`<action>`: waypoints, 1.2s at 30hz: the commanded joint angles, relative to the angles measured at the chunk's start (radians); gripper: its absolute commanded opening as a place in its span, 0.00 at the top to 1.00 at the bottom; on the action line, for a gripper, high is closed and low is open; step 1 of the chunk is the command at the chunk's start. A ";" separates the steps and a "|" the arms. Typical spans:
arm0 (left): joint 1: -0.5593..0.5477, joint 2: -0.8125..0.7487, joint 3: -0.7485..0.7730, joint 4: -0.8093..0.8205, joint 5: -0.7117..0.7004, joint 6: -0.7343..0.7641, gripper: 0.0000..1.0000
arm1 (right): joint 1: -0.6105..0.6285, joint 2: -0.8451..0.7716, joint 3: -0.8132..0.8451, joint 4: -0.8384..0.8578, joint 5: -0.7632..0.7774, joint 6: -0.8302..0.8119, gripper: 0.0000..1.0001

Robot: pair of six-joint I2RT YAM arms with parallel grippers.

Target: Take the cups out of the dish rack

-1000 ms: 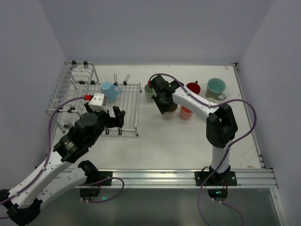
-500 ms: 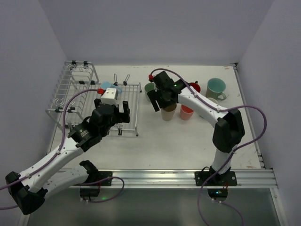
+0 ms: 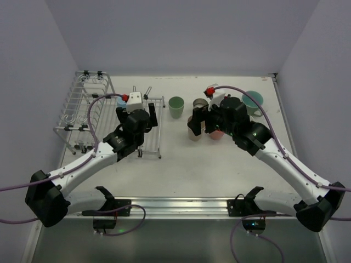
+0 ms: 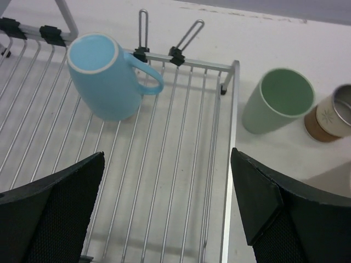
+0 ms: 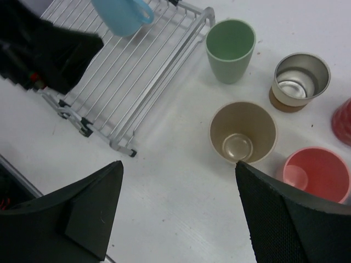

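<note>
Fingers (image 4: 49, 208) of the left gripper (image 4: 167, 164) stand wide apart, empty, below the light blue mug (image 4: 107, 76) on the dish rack (image 4: 230, 109) at upper left of the wrist view. The right gripper (image 5: 178, 170) is also wide, holding nothing, with the beige cup (image 5: 243, 132) upright just above it in frame.
</note>
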 commanded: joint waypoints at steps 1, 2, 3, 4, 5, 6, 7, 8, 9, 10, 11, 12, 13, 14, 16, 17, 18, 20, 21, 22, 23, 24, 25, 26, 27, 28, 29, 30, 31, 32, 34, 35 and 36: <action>0.061 0.084 0.041 0.181 -0.139 -0.096 0.00 | 0.002 -0.079 -0.101 0.142 -0.081 0.039 0.15; 0.100 0.101 0.055 0.204 -0.131 -0.095 0.00 | 0.002 -0.096 -0.117 0.146 -0.116 0.044 0.15; 0.124 0.139 0.063 0.216 -0.095 -0.096 0.00 | 0.003 -0.125 -0.147 0.152 -0.190 0.044 0.15; 0.149 0.160 0.073 0.216 -0.076 -0.116 0.00 | 0.003 -0.142 -0.164 0.172 -0.223 0.045 0.15; 0.193 0.178 0.096 0.212 -0.066 -0.126 0.00 | 0.003 -0.157 -0.181 0.187 -0.242 0.053 0.15; 0.215 0.221 0.110 0.204 -0.052 -0.135 0.00 | 0.003 -0.172 -0.213 0.198 -0.274 0.054 0.15; 0.227 0.239 0.125 0.181 -0.047 -0.144 0.00 | 0.003 -0.192 -0.226 0.205 -0.286 0.056 0.15; 0.238 0.258 0.150 0.180 -0.059 -0.142 0.00 | 0.003 -0.198 -0.232 0.209 -0.300 0.054 0.15; 0.240 0.288 0.161 0.180 -0.070 -0.139 0.00 | 0.003 -0.205 -0.247 0.215 -0.317 0.054 0.16; 0.240 0.301 0.179 0.181 -0.081 -0.141 0.00 | 0.003 -0.208 -0.255 0.228 -0.362 0.051 0.16; 0.240 0.310 0.184 0.187 -0.090 -0.146 0.00 | 0.002 -0.205 -0.263 0.233 -0.393 0.050 0.16; 0.240 0.325 0.187 0.207 -0.108 -0.155 0.00 | 0.003 -0.203 -0.266 0.238 -0.421 0.050 0.16; 0.240 0.333 0.184 0.222 -0.122 -0.156 0.00 | 0.003 -0.202 -0.269 0.245 -0.464 0.048 0.16; 0.240 0.353 0.182 0.233 -0.140 -0.159 0.00 | 0.002 -0.200 -0.276 0.248 -0.476 0.048 0.16; 0.244 0.379 0.201 0.238 -0.193 -0.166 0.00 | 0.003 -0.202 -0.280 0.250 -0.502 0.041 0.16; 0.246 0.406 0.208 0.238 -0.212 -0.164 0.00 | 0.003 -0.203 -0.281 0.247 -0.506 0.036 0.16; 0.247 0.420 0.215 0.238 -0.231 -0.162 0.00 | 0.003 -0.205 -0.281 0.242 -0.509 0.033 0.16; 0.255 0.439 0.222 0.244 -0.260 -0.161 0.00 | 0.003 -0.209 -0.286 0.242 -0.524 0.028 0.16; 0.259 0.450 0.221 0.252 -0.265 -0.158 0.00 | 0.002 -0.214 -0.287 0.244 -0.530 0.028 0.16; 0.264 0.454 0.218 0.268 -0.259 -0.159 0.00 | 0.003 -0.214 -0.290 0.247 -0.538 0.025 0.16; 0.276 0.460 0.219 0.278 -0.253 -0.158 0.00 | 0.002 -0.215 -0.292 0.248 -0.559 0.027 0.16; 0.281 0.476 0.222 0.282 -0.250 -0.158 0.00 | 0.003 -0.215 -0.293 0.253 -0.574 0.024 0.16; 0.289 0.483 0.227 0.292 -0.243 -0.155 0.00 | 0.003 -0.217 -0.296 0.262 -0.591 0.024 0.16; 0.292 0.497 0.228 0.299 -0.245 -0.149 0.00 | 0.003 -0.215 -0.301 0.267 -0.622 0.024 0.17; 0.293 0.503 0.228 0.305 -0.257 -0.144 0.00 | 0.003 -0.212 -0.303 0.271 -0.633 0.024 0.17; 0.299 0.512 0.230 0.305 -0.260 -0.146 0.00 | 0.002 -0.211 -0.306 0.275 -0.644 0.022 0.17; 0.301 0.517 0.227 0.310 -0.262 -0.146 0.00 | 0.003 -0.209 -0.306 0.275 -0.650 0.022 0.17; 0.305 0.519 0.224 0.322 -0.260 -0.144 0.00 | 0.003 -0.206 -0.307 0.275 -0.657 0.021 0.17; 0.312 0.525 0.227 0.325 -0.257 -0.144 0.00 | 0.003 -0.202 -0.307 0.275 -0.661 0.021 0.17; 0.313 0.538 0.231 0.325 -0.257 -0.142 0.00 | 0.003 -0.200 -0.306 0.275 -0.665 0.019 0.17; 0.322 0.554 0.254 0.319 -0.256 -0.136 0.00 | 0.003 -0.194 -0.306 0.275 -0.679 0.022 0.17; 0.324 0.568 0.262 0.319 -0.257 -0.132 0.00 | 0.005 -0.194 -0.309 0.276 -0.685 0.021 0.17; 0.325 0.572 0.273 0.327 -0.259 -0.115 0.00 | 0.003 -0.194 -0.310 0.279 -0.691 0.022 0.17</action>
